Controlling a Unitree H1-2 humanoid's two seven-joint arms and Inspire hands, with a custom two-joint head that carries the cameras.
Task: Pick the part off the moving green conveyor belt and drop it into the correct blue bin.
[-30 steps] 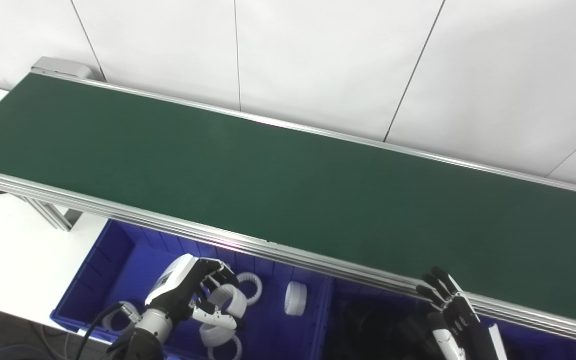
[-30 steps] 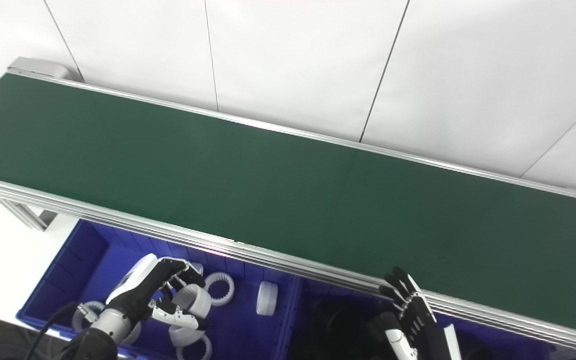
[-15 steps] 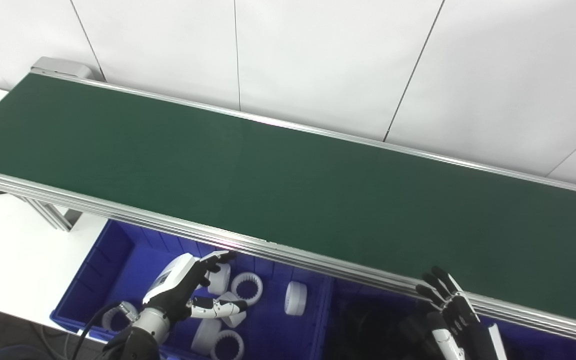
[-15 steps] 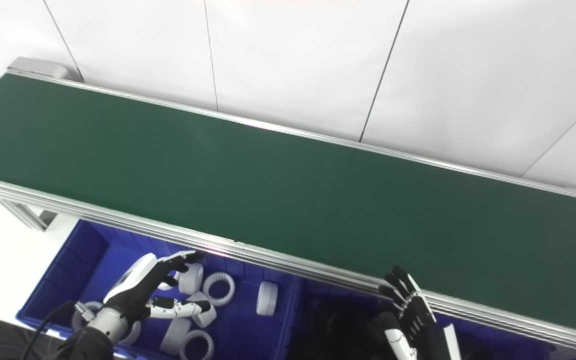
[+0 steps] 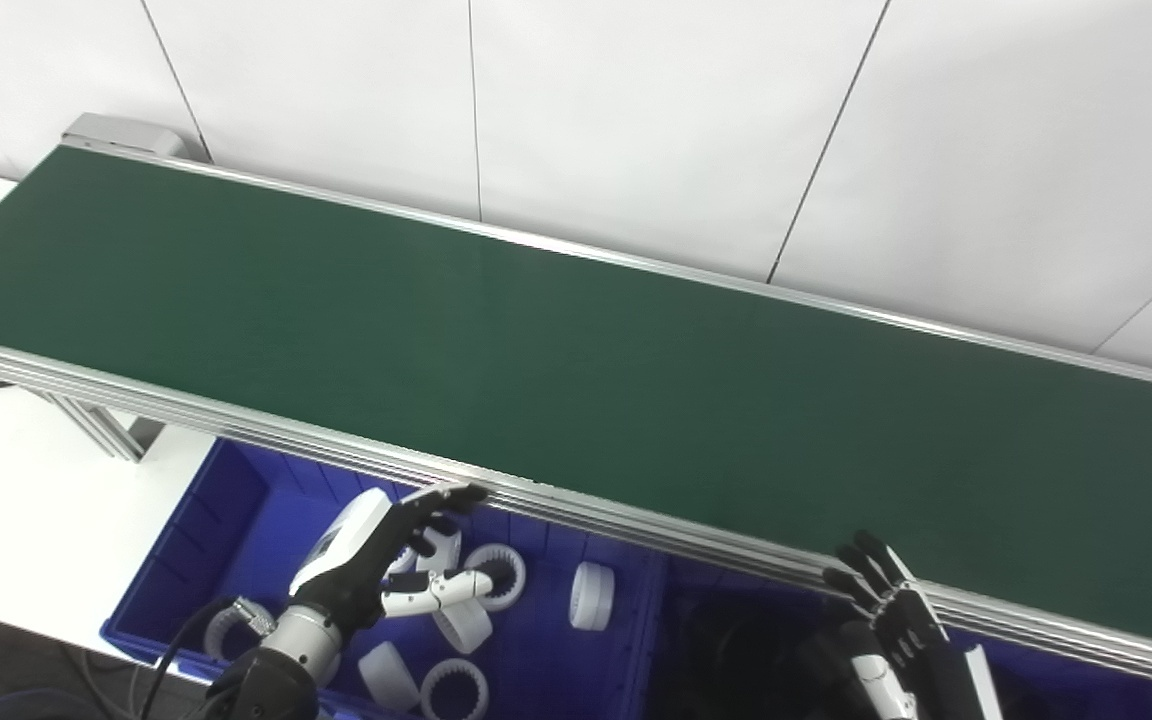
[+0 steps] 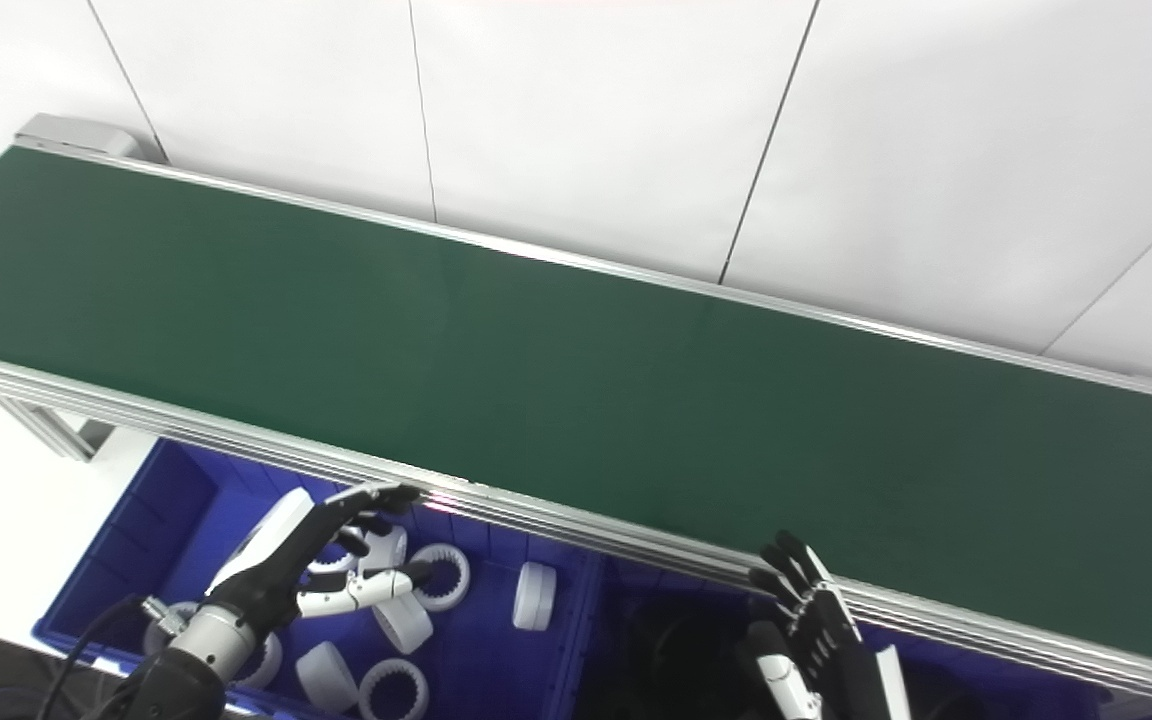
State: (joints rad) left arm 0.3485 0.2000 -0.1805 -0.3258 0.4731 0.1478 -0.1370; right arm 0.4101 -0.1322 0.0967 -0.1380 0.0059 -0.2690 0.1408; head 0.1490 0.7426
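- Green conveyor belt (image 5: 576, 340) ran diagonally across the view, aluminium rails on both edges; no part was on its visible surface.
- Left hand (image 5: 366, 560) hung over the left blue bin (image 5: 186, 560), fingers spread apart, thumb stretched out to the right, holding nothing. Its fingertips (image 5: 461, 494) reached up close to the belt's near rail.
- White parts (image 5: 496, 575) lay loose in the left blue bin: toothed rings and short cylinders, some flat, some on edge. One ring sat just off the thumb tip; couldn't tell if they touched.
- One white cylinder (image 5: 592, 596) stood on edge near the bin's right wall, apart from the rest.
- Right hand (image 6: 821, 630) was at the bottom edge, below the belt's near rail, fingers straight, slightly apart, pointing up toward the rail. It held nothing.
- Second blue bin (image 5: 1056, 690) sat under the right hand; its inside was dark and the contents were not readable.
- White table (image 5: 26, 520) was visible left of the bins, white panel wall (image 5: 636, 120) behind the belt.
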